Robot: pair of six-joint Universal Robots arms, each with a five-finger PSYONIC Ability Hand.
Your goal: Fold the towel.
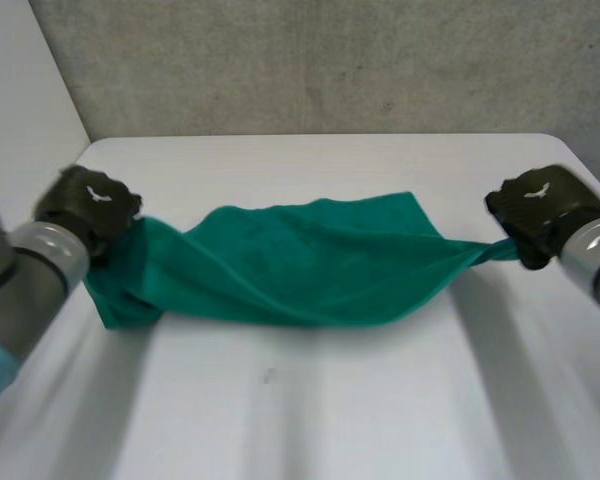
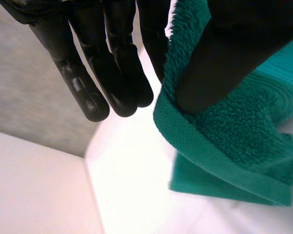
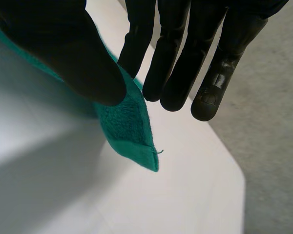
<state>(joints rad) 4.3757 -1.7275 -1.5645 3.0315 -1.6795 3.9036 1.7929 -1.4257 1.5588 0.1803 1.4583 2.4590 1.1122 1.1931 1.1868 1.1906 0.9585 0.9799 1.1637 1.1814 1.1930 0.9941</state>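
Note:
A green towel (image 1: 300, 265) stretches across the middle of the white table (image 1: 310, 400), bunched and sagging between my two hands. My left hand (image 1: 88, 205) pinches the towel's left end: in the left wrist view the thumb (image 2: 219, 53) presses the thick hemmed edge of the towel (image 2: 224, 146) against the fingers (image 2: 117, 68). My right hand (image 1: 535, 212) holds the right corner, pulled out into a taut point. In the right wrist view the thumb (image 3: 63, 53) and fingers (image 3: 180, 58) clamp the towel's corner (image 3: 129, 129), whose tip hangs just past them.
A grey wall (image 1: 320, 60) stands behind the table's far edge. The table's right edge (image 3: 229, 161) runs close beside my right hand. Bare white table lies in front of the towel.

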